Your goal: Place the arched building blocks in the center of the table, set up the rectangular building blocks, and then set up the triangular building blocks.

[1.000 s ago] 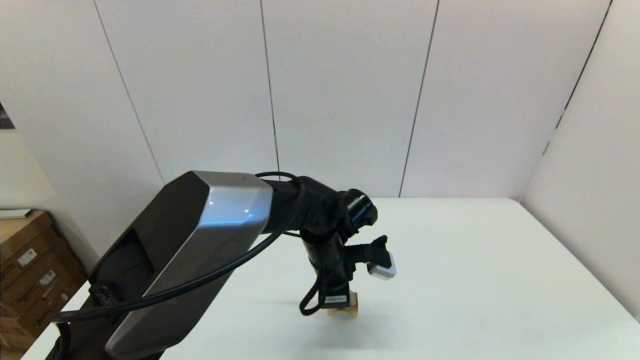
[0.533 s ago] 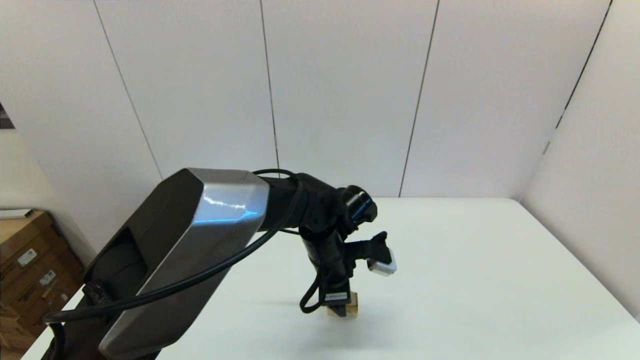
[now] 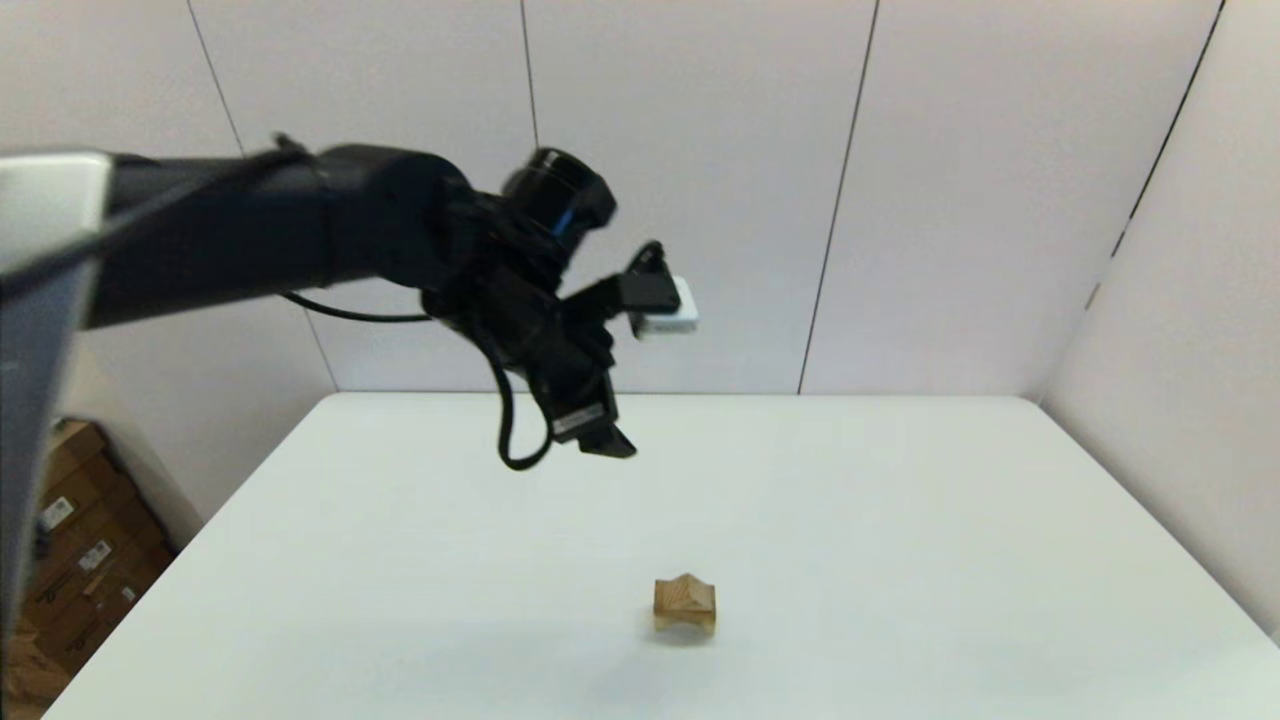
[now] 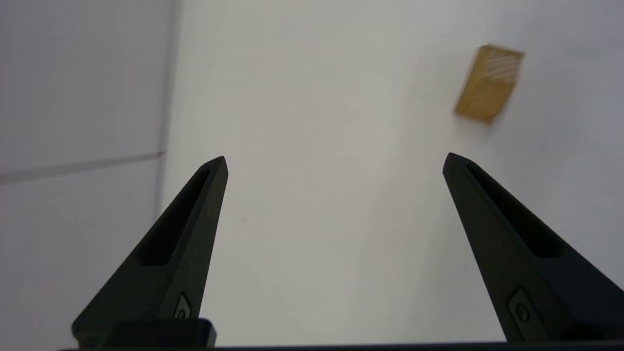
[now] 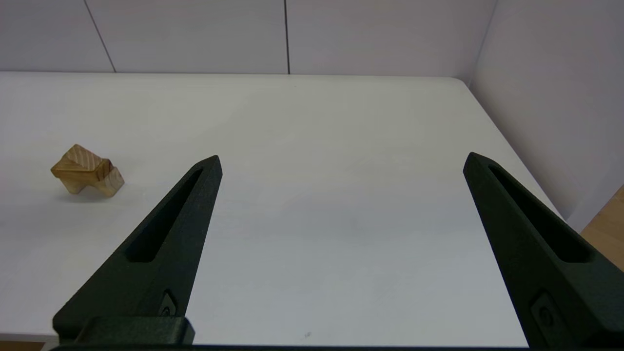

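Triangular building block [image 3: 685,591] [image 5: 78,158] ridge-up at the top of a small wooden stack [image 3: 685,605] [image 4: 489,83] [image 5: 87,171], striped grain showing on its sloped face. Beneath it, more light wood in touch with it; arched and rectangular pieces not to be told apart there. Stack standing alone on the white worktop [image 3: 900,520] [image 5: 317,146] [image 4: 317,97], around the middle of its width and toward the near edge. High above and behind, off to the left of the stack and well apart from it, the left pincer [image 3: 600,442] [image 4: 334,163], spread wide and holding nothing, on a dark arm reaching in from the left. Right pincer [image 5: 341,158] also spread wide and empty, high over the worktop with the stack well off to one side. Beyond the worktop, pale wall panels [image 3: 700,180]; cardboard boxes [image 3: 70,560] on the floor by the left edge.
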Robot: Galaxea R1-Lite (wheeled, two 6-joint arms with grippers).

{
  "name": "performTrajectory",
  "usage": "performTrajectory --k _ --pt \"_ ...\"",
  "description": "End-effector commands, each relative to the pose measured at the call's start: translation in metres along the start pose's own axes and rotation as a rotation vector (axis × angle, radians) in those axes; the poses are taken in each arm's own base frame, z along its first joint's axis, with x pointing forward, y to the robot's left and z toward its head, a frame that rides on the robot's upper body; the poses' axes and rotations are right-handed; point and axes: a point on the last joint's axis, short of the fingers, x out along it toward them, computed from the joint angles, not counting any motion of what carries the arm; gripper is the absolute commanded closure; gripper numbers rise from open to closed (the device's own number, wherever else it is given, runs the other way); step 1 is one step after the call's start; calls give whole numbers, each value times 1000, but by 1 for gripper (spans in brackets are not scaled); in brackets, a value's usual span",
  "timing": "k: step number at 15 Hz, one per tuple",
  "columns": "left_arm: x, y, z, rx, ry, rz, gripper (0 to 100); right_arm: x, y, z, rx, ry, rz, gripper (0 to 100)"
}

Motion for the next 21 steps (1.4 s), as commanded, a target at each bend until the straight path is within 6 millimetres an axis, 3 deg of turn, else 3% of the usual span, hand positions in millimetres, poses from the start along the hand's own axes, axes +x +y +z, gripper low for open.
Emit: performTrajectory --k 1,2,4,7,10,13,16,21 --pt "-185 -11 -72 -213 -86 345 0 0 0 0 0 -1 0 0" --pt "-216 -31 -90 -306 -111 425 0 0 0 0 0 -1 2 0" --pt "-253 -73 -118 -477 -161 547 0 0 0 0 0 -1 0 0" --pt "-270 -142 -149 -739 -291 656 0 0 0 0 0 1 2 0" --pt "-256 -214 -184 -884 -367 751 0 0 0 0 0 -1 0 0" --pt "-234 -271 -211 -893 -420 839 0 0 0 0 0 -1 0 0" --pt "-219 -296 -227 -840 -492 855 0 0 0 0 0 -1 0 0" --pt "-180 -306 -250 -799 -574 913 0 0 0 0 0 -1 0 0"
